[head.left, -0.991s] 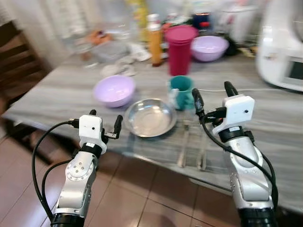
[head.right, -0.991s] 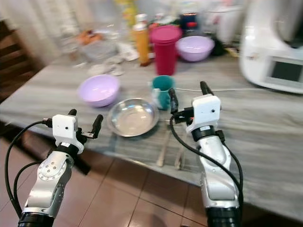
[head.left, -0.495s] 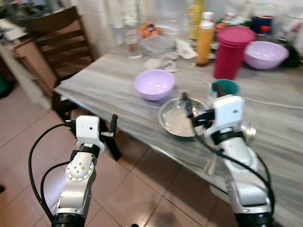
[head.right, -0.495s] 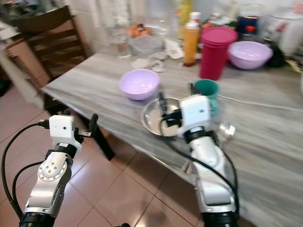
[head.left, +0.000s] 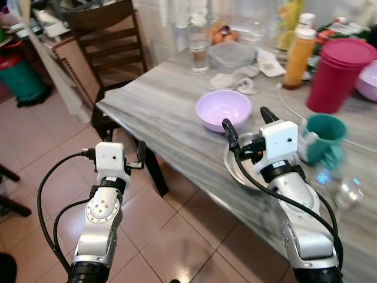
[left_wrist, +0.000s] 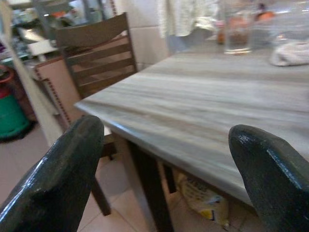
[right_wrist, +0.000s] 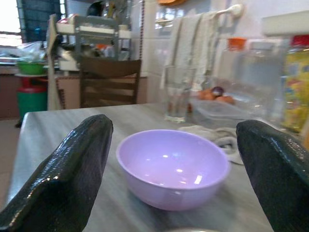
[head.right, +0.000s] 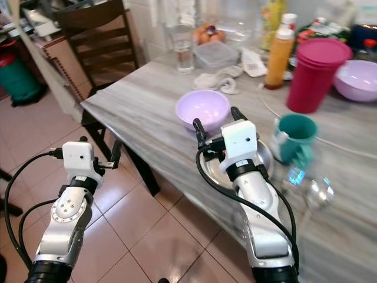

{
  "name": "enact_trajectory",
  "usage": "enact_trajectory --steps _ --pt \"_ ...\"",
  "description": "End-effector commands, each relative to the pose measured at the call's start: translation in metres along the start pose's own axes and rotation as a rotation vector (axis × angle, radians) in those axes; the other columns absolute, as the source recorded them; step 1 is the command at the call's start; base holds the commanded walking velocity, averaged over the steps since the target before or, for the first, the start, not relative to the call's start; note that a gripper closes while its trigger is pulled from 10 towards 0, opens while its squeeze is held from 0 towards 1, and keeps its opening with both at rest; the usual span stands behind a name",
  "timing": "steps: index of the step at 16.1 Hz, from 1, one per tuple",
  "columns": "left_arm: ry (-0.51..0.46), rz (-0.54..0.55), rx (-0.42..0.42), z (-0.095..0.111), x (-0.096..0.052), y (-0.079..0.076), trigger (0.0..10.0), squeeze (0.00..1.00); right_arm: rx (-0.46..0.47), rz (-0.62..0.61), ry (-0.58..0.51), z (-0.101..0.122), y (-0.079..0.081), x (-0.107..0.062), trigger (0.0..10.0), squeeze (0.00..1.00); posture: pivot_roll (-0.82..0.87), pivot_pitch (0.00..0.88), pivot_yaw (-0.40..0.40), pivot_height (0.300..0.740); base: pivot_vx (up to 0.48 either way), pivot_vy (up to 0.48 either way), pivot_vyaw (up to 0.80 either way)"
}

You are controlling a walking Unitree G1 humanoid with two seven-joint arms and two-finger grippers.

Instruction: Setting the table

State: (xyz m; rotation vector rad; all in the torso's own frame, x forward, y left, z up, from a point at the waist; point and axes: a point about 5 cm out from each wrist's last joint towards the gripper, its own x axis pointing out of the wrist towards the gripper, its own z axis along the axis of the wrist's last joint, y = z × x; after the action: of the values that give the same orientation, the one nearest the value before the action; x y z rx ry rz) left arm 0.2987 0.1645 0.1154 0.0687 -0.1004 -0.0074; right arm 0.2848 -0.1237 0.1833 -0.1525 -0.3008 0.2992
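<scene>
On the grey marble-pattern table (head.left: 159, 112) a lilac bowl (head.left: 222, 109) sits near the front edge. Just right of it lies a steel plate (head.right: 266, 154), partly hidden by my right arm, and further right stands a teal mug (head.left: 321, 138). Shiny cutlery (head.left: 347, 191) lies blurred beside the mug. My right gripper (head.left: 245, 119) hovers open over the plate's near side, pointing at the lilac bowl (right_wrist: 171, 169). My left gripper (head.left: 121, 148) is open and empty, held off the table over the floor, facing the table's corner (left_wrist: 111, 113).
A magenta tumbler stack (head.left: 337, 73), an orange bottle (head.left: 297, 50), a drinking glass (head.left: 199, 47), a clear lidded container (head.left: 232, 56) and a crumpled cloth (head.left: 235, 81) crowd the back. A dark wooden chair (head.left: 109, 41) stands at the left end, with a green bin (head.left: 20, 79) beyond it.
The whole view has swung left along the table, so its left corner and the chair now show. Both grippers stay open and empty; the right one now faces the lilac bowl.
</scene>
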Motion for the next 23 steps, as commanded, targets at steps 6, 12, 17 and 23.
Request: enact_trajectory --steps 6,12,17,23 --pt "0.006 0.124 0.068 -0.005 -0.002 0.02 10.0 0.0 0.008 0.043 -0.017 0.006 0.007 0.002 10.0 0.0 -0.19 0.033 0.097 0.74 0.0 0.0 0.8" --pt "0.001 0.187 0.099 -0.008 -0.005 0.024 10.0 0.0 0.003 0.064 -0.027 0.01 0.008 0.002 10.0 0.0 -0.2 0.035 0.079 0.74 0.0 0.0 0.8" --pt "0.001 0.271 0.125 -0.01 -0.008 0.033 10.0 0.0 -0.002 0.097 -0.027 0.011 0.01 0.004 10.0 0.0 -0.19 0.031 0.056 0.74 0.0 0.0 0.8" --pt "0.043 0.315 0.104 -0.023 -0.022 0.04 10.0 0.0 0.05 0.075 0.038 -0.003 0.009 0.01 10.0 0.0 -0.14 0.025 0.01 0.74 0.0 0.0 0.27"
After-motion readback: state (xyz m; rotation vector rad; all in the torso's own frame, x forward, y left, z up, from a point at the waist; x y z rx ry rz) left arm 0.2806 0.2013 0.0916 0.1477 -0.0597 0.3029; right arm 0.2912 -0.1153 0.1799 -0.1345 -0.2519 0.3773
